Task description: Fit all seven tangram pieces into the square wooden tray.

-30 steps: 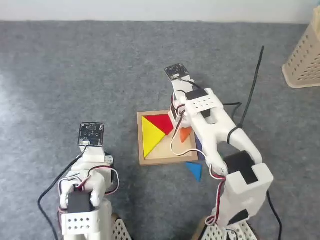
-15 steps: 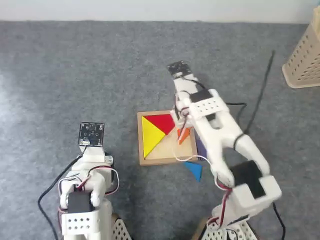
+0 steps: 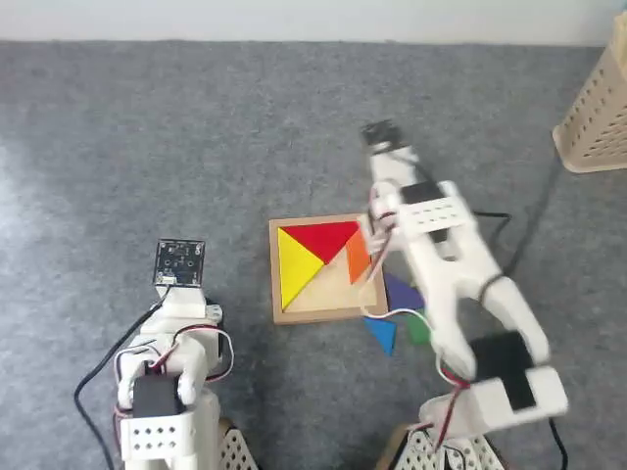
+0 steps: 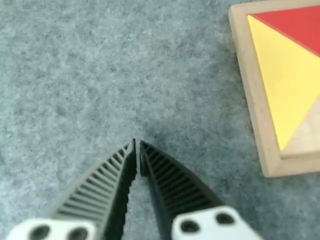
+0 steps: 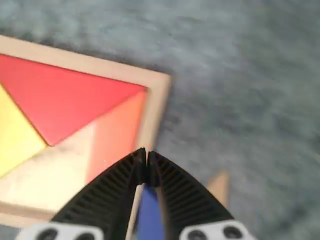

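Observation:
The square wooden tray (image 3: 277, 284) lies mid-table with a yellow triangle (image 3: 294, 264), a red triangle (image 3: 323, 238) and an orange piece (image 3: 359, 257) flat inside it. A purple piece (image 3: 402, 291), a blue triangle (image 3: 380, 333) and a green piece (image 3: 418, 330) lie on the carpet by the tray's right near corner. My right gripper (image 5: 146, 152) is shut on nothing, above the tray's right rim (image 5: 160, 100) beside the orange piece (image 5: 112, 140). My left gripper (image 4: 136, 145) is shut over bare carpet, left of the tray (image 4: 250, 90).
Grey carpet covers the table. A beige slatted basket (image 3: 598, 108) stands at the far right edge. The right arm (image 3: 431, 220) stretches over the tray's right side; the left arm (image 3: 167, 362) sits at the near left.
The right arm swung rightward from over the tray to its right rim. The orange piece now lies flat in the tray, and the purple and green pieces came into view.

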`<action>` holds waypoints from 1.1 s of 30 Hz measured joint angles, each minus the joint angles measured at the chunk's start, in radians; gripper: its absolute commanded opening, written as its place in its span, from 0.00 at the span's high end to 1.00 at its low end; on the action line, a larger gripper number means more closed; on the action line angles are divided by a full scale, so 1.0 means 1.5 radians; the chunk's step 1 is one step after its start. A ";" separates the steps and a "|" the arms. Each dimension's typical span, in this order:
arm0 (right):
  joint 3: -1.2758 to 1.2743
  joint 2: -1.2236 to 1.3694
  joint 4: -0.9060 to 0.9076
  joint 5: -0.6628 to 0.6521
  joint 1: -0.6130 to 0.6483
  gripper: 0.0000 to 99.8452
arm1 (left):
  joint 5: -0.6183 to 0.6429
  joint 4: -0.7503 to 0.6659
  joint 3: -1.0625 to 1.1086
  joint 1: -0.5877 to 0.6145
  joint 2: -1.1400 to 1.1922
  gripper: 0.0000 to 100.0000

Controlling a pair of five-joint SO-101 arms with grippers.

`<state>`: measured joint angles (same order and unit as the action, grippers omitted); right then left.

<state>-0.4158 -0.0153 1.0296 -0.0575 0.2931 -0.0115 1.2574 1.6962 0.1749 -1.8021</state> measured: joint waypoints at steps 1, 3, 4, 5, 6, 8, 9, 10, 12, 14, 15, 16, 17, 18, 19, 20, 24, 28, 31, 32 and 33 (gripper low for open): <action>0.006 -0.019 0.027 -0.017 -0.015 0.99 | 0.000 0.000 0.000 0.000 0.000 0.99; 0.010 -0.055 0.075 -0.061 -0.044 0.99 | 0.000 0.000 0.000 0.002 0.000 0.99; 0.010 -0.068 0.093 -0.077 -0.056 0.99 | 0.000 0.000 0.000 0.002 0.000 0.99; 0.010 -0.073 0.106 -0.086 -0.064 0.99 | 0.000 0.000 0.000 0.002 0.000 0.99; 0.010 -0.076 0.116 -0.090 -0.069 0.99 | 0.000 0.000 0.000 0.002 0.000 0.99; -0.008 -0.076 0.124 -0.096 -0.070 0.99 | 0.000 0.000 0.000 0.001 0.000 0.99; -0.018 -0.076 0.127 -0.098 -0.071 0.99 | 0.000 0.000 0.000 0.001 0.000 0.99; -0.030 -0.076 0.128 -0.100 -0.076 0.96 | 0.000 0.000 0.000 0.001 0.000 0.99; -0.050 -0.076 0.128 -0.117 -0.089 0.91 | 0.000 0.000 0.000 0.002 0.000 0.99; -0.057 -0.076 0.128 -0.130 -0.097 0.88 | 0.000 0.000 0.000 0.001 0.000 0.99; -0.058 -0.076 0.128 -0.134 -0.098 0.87 | 0.000 0.000 0.000 0.001 0.000 0.99; -0.058 -0.075 0.128 -0.135 -0.097 0.87 | 0.000 0.000 0.000 0.001 0.000 0.99; -0.058 -0.071 0.128 -0.135 -0.097 0.88 | 0.000 0.000 0.000 0.001 0.000 0.99; -0.058 -0.064 0.128 -0.136 -0.100 0.88 | 0.000 0.000 0.000 0.001 0.000 0.99; -0.058 -0.055 0.126 -0.135 -0.107 0.88 | 0.000 0.000 0.000 0.001 0.000 0.99; -0.058 -0.042 0.119 -0.131 -0.119 0.88 | 0.000 0.000 0.000 0.001 0.000 0.99; -0.058 0.023 0.086 -0.119 -0.150 0.87 | 0.000 0.000 0.000 0.000 0.000 0.99; -0.058 0.078 0.070 -0.118 -0.148 0.87 | 0.000 0.000 0.000 0.001 0.000 0.99; -0.058 0.079 0.062 -0.117 -0.148 0.87 | 0.000 0.000 0.000 0.002 0.000 0.99; -0.058 0.079 0.060 -0.114 -0.148 0.87 | 0.000 0.000 0.000 0.002 0.000 0.99; -0.058 0.079 0.060 -0.113 -0.147 0.88 | 0.000 0.000 0.000 0.002 0.000 0.99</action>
<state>-0.5033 0.1028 1.1201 -0.2263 0.0721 -0.0115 1.2574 1.6962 0.1780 -1.8021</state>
